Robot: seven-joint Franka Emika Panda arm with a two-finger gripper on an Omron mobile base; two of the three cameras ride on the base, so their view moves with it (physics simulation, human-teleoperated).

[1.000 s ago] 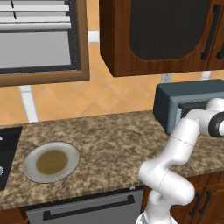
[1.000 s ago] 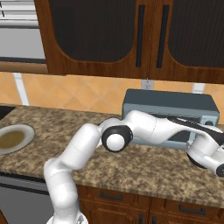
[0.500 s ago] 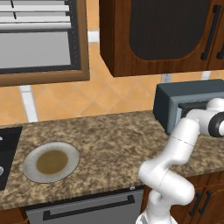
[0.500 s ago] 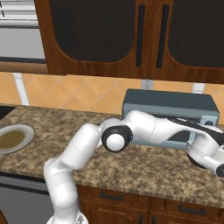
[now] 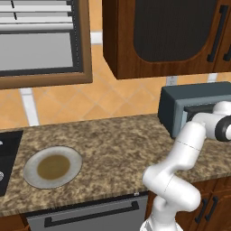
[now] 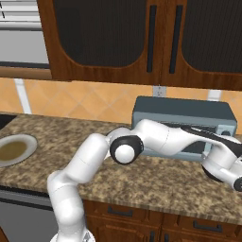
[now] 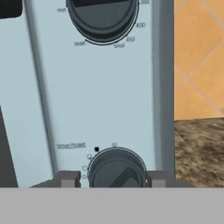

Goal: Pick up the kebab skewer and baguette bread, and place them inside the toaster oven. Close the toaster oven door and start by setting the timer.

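While the arm reaches far to the right end of the bench, the gripper is right at the front of the toaster oven, on its control panel. In the hand view the two finger tips stand one on each side of the lower dial, close against its rim, so the gripper is narrowed around this dial and seems to hold it; real contact I cannot confirm. A second, bigger dial sits higher on the same light grey panel, w/ temperature numbers around it.

The toaster oven stands at the back right of the bench, against the orange tiled wall. Its door looks shut, approx. flush w/ the front. In the right base view the arm crosses in front of the oven, so most of the door is hidden.

Near the left front edge of the bench lies a round plate, well apart from the oven. Its middle is brownish; no skewer or bread is on it. Dark wood cabinets hang above.
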